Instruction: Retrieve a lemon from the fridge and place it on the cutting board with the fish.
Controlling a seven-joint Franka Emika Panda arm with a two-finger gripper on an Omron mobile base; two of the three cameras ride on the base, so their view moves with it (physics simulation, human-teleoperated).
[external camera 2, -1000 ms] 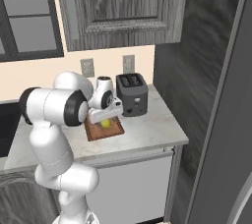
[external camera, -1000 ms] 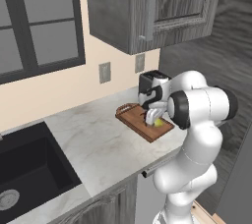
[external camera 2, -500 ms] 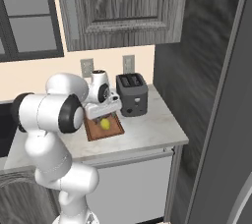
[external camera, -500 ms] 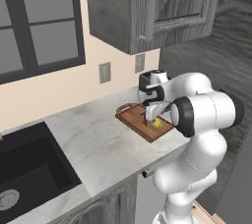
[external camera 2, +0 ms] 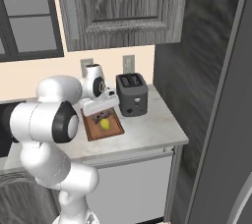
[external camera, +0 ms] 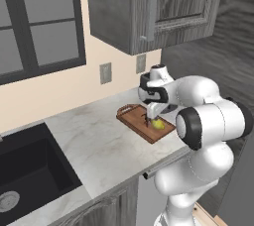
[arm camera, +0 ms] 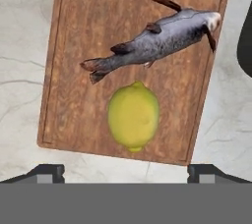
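Resting on cutting board (arm camera: 74, 46) — lemon (arm camera: 133, 115) beside fish (arm camera: 157, 39) | fingers (arm camera: 47, 172) spread above, apart

Rendered home kitchen: marble counter (external camera: 99, 145), black sink (external camera: 25, 165), wood-grain cabinets (external camera 2: 123, 7) (toaster (external camera 2: 132, 94) by wall outlets).

I'm seeing a bright yellow lemon (arm camera: 133, 116) lying on the reddish-brown, wood-grained cutting board (arm camera: 78, 46), beside a dark grey fish (arm camera: 152, 39) fading to a paler head. The counter (arm camera: 19, 70) is showing white marble with faint grey veins. A dark grey toaster (external camera 2: 131, 94) is standing under dark wood-grain cabinets (external camera 2: 123, 7)
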